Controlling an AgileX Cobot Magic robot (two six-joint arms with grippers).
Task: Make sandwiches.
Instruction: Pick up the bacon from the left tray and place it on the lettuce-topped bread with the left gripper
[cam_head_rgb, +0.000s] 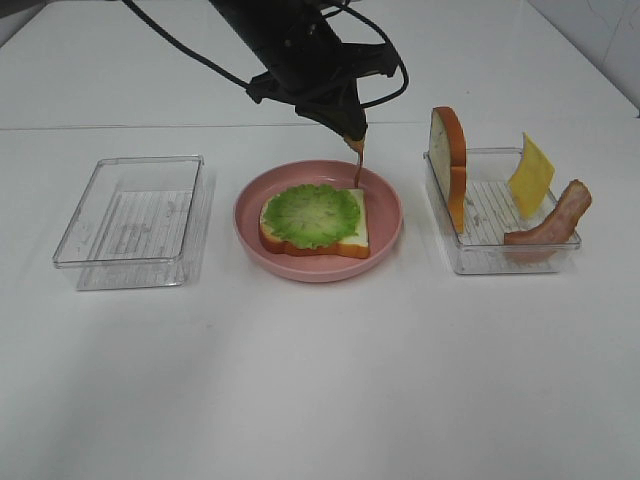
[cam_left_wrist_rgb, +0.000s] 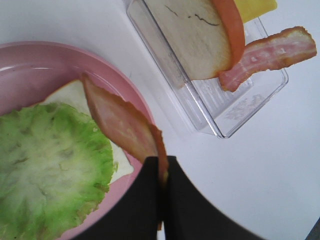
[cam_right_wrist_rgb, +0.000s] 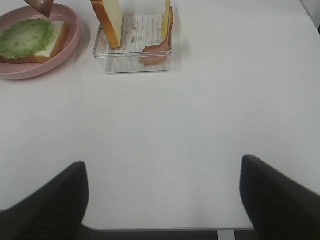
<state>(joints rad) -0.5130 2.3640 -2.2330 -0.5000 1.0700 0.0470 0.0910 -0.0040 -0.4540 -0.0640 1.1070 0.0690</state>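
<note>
Your sandwich so far is a white bread slice with an orange-brown crust (cam_head_rgb: 357, 234) lying flat in the round pink plate (cam_head_rgb: 320, 272), with a ruffled green lettuce leaf (cam_head_rgb: 312, 215) covering most of its top. Only the bread's right and near edges show past the leaf.

Read the high view as a dial centred on the plate, with 12 o'clock at the far side of the table. At 1 o'clock a reddish-brown bacon strip (cam_head_rgb: 357, 165) hangs nearly upright. Its lower tip is over the bread's far right corner, just inside the plate rim, and you cannot tell whether it touches. The left gripper (cam_head_rgb: 353, 132) pinches the strip's upper end, its black fingers (cam_left_wrist_rgb: 137, 200) pressed tight on it.

At 3 o'clock, a narrow band of white table (cam_head_rgb: 320, 380) separates the plate from a clear plastic tray (cam_head_rgb: 480, 262). In the tray:
- A second bread slice (cam_head_rgb: 450, 165) stands on edge against the wall nearest the plate.
- A yellow cheese square (cam_head_rgb: 531, 176) leans at the far right.
- Another bacon strip (cam_head_rgb: 555, 222) rests over the near right corner.

At 9 o'clock, across a slightly wider gap, sits a second clear tray (cam_head_rgb: 125, 262).

From 4 to 8 o'clock the tabletop runs broad and bare towards you. The right gripper (cam_right_wrist_rgb: 162, 200) hangs above that stretch on the right-hand tray's side. Its fingers (cam_right_wrist_rgb: 280, 195) are spread wide, with only table showing between them.
</note>
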